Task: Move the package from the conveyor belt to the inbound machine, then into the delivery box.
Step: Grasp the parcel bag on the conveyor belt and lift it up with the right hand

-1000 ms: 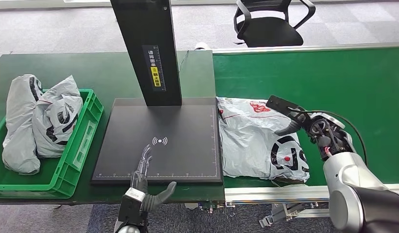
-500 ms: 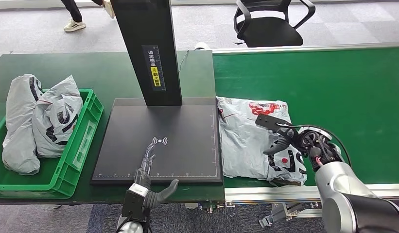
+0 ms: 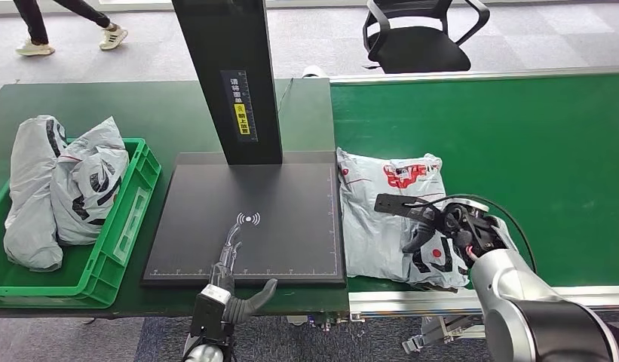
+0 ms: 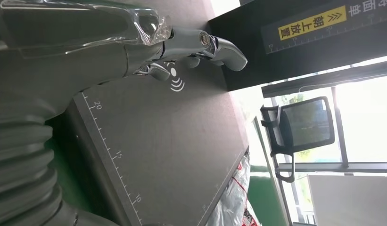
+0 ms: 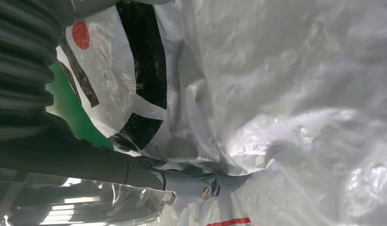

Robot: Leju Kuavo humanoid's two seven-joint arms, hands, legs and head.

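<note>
Down onto the package (image 3: 381,219) comes my right hand (image 3: 427,226), which was above its far corner a second ago.

From the head view I see the grey package lying on the green conveyor belt (image 3: 517,136), its edge just beside the black inbound machine (image 3: 246,226). My right hand's fingers (image 5: 201,186) press into the crumpled plastic, but I cannot tell whether they pinch it. My left hand (image 3: 229,280) hovers at the machine's near edge, fingers (image 4: 215,44) apart and stretched out over the platform, holding nothing. Further left, the green delivery box (image 3: 121,234) already carries two grey bags (image 3: 57,188). Behind the belt stands an office chair (image 3: 423,34), and a person's legs (image 3: 57,23) cross the floor.
</note>
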